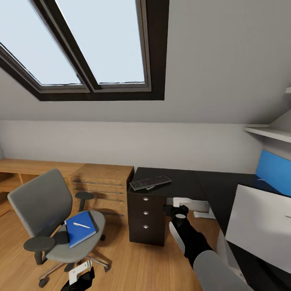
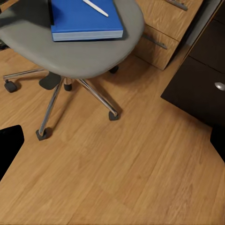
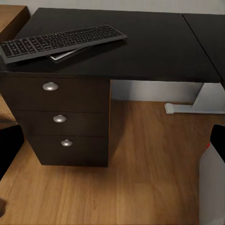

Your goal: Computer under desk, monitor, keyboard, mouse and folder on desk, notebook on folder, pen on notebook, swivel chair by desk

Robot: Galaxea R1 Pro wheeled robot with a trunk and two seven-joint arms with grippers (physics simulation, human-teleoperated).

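The grey swivel chair [image 1: 48, 214] stands on the floor left of the black desk [image 1: 182, 184]. On its seat lies the blue folder [image 1: 80, 228] [image 2: 84, 21], and the white pen [image 1: 82, 224] [image 2: 96, 7] rests on top of it. The keyboard [image 1: 150, 182] [image 3: 61, 42] lies on the desk's left end over a thin grey booklet [image 3: 63, 55], likely the notebook. The monitor's [image 1: 258, 220] white back shows at the right. The mouse is out of view. My right gripper [image 1: 176, 210] [image 3: 112, 145] hangs open before the desk drawers. My left gripper [image 1: 83, 275] [image 2: 112, 145] is open over the floor near the chair base.
A light wooden chest [image 1: 103, 184] stands between chair and desk. The desk's white leg foot [image 3: 194, 108] lies on the floor under the top. A white upright shape [image 3: 211, 187] is close by the right gripper; I cannot tell what it is. A shelf [image 1: 268, 133] juts out at upper right.
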